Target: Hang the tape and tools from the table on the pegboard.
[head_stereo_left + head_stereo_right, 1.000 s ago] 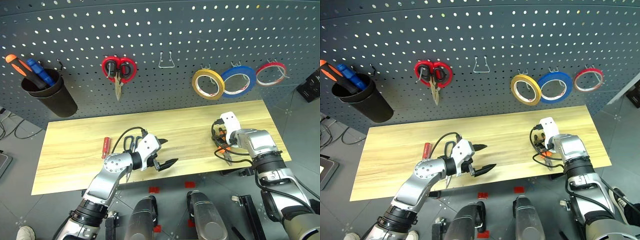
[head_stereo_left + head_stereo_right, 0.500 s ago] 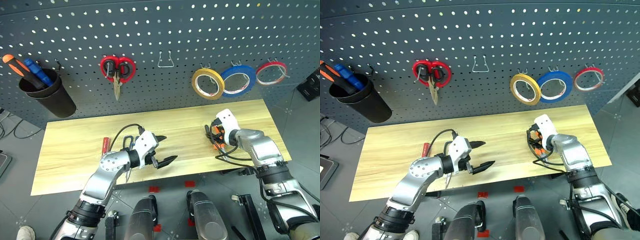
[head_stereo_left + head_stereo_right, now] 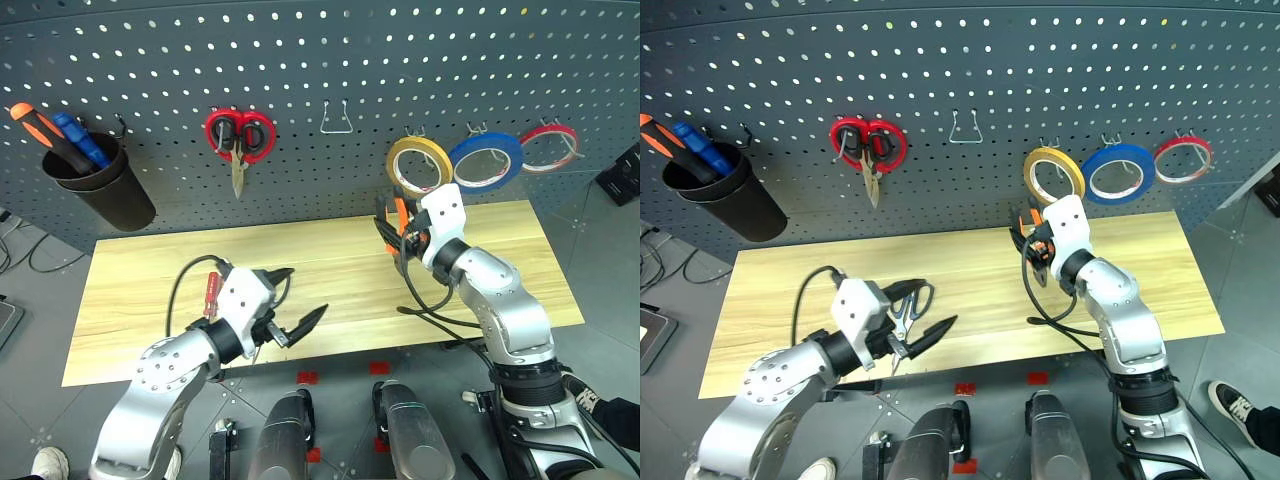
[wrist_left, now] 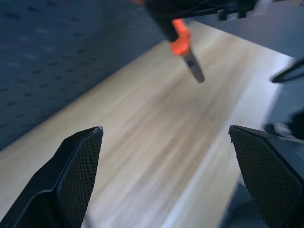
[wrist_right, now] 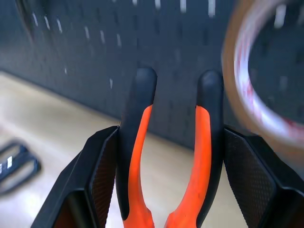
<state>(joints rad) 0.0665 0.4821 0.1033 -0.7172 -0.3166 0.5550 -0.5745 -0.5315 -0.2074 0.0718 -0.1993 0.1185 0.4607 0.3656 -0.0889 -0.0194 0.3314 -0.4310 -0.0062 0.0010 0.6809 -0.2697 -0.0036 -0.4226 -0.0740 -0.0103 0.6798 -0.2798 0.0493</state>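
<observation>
My right gripper [image 5: 173, 156] clamps the pliers [image 5: 166, 156]; no lettering on them is readable. My left gripper [image 3: 290, 300] gapes empty.

A dark grey floor [image 3: 40, 300] lay around and below the work area, with black cables [image 3: 25, 262] trailing at far left. Small red markers [image 3: 308, 378] sat on the floor at the near edge. Light fell evenly.

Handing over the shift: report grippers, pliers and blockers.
Right gripper shut on pliers, raised before pegboard. Left gripper open, empty, above table. Yellow tape ring hangs close beside the pliers.
</observation>
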